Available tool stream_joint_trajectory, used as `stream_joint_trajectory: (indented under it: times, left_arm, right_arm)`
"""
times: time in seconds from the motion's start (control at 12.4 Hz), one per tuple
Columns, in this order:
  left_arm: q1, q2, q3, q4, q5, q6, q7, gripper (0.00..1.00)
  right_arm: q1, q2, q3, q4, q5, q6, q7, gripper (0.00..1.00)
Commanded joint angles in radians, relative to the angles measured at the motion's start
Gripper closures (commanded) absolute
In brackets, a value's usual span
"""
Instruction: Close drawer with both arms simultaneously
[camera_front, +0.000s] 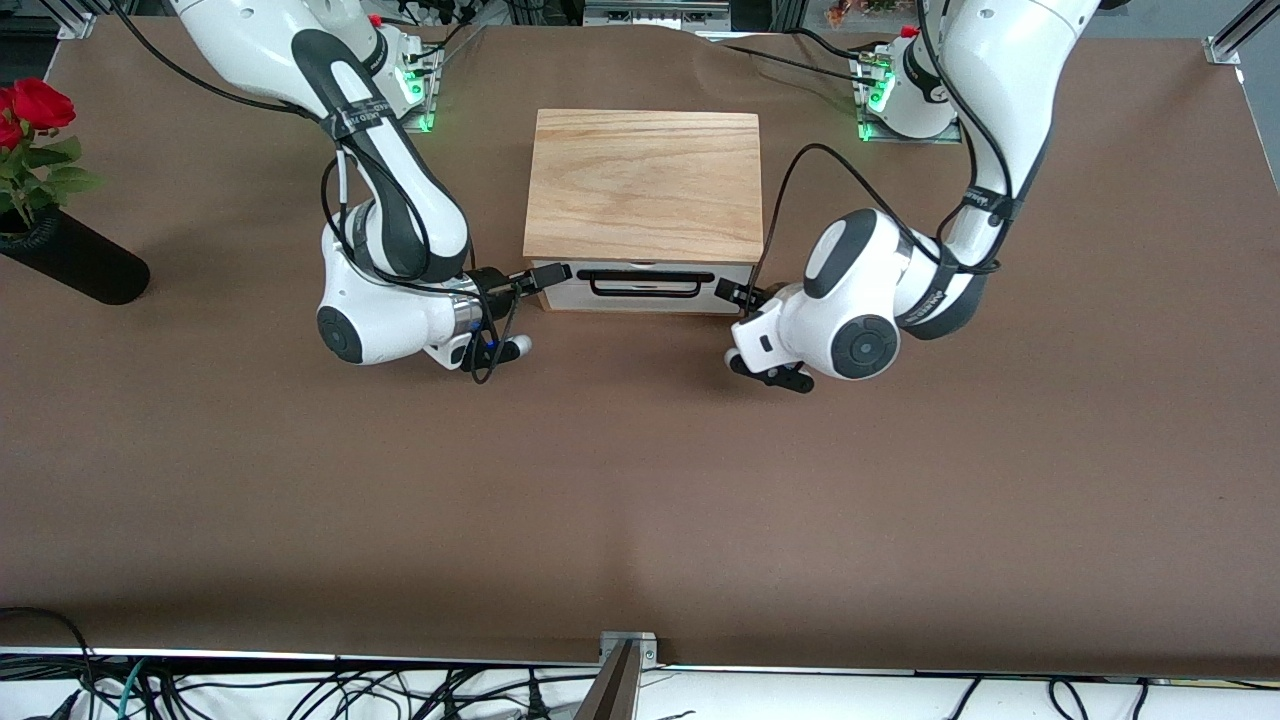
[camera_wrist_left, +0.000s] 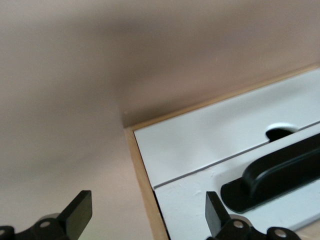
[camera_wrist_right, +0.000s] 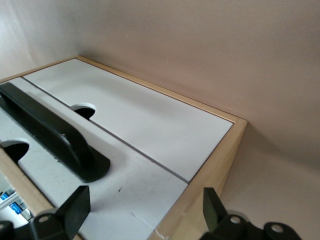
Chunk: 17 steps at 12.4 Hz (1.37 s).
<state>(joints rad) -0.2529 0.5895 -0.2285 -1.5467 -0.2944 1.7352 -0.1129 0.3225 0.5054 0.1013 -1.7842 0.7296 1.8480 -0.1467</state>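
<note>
Vase of roses (camera_front: 60, 235): we see it standing at the right arm's end of the surface (camera_front: 640, 500).
Right tool (camera_front: 545, 277): fingers spread, we find it at the cabinet's (camera_front: 645, 185) front corner.
Drawer (camera_front: 640, 287): pushed in flush, mid-surface, between both tools.
Left tool (camera_front: 738, 292): fingers spread, at the cabinet's other front corner.

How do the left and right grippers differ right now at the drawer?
The left gripper sits at the drawer front's corner toward the left arm's end; the right gripper at the corner toward the right arm's end. The left straddles the cabinet's edge; the right spans panel and frame. Both are open, level with the handle.
</note>
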Motion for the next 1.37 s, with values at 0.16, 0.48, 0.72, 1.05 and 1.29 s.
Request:
stream_joint_trajectory:
  times: [0.16,0.48,0.72,1.05,1.29]
  left_arm:
    - [0.083,-0.017,0.017,0.089,0.035,-0.026,0.021,0.00]
    - [0.102,-0.017,0.021,0.131,0.170,-0.025,0.021,0.00]
    - [0.109,-0.048,0.023,0.157,0.285,-0.025,0.021,0.00]
    - [0.135,-0.173,0.025,0.160,0.357,-0.028,0.016,0.00]
    - [0.182,-0.298,0.029,0.157,0.357,-0.104,0.022,0.00]
  right_arm:
    - [-0.049,0.036,-0.002,0.121,-0.006,-0.032,-0.019,0.00]
    - [-0.163,0.047,-0.027,0.218,-0.051,-0.018,-0.021,0.00]
    - [-0.168,0.013,-0.089,0.287,-0.298,-0.022,-0.022,0.00]
    - [-0.169,-0.112,-0.166,0.289,-0.498,-0.056,-0.094,0.00]
    - [-0.169,-0.179,-0.234,0.295,-0.527,-0.064,-0.148,0.00]
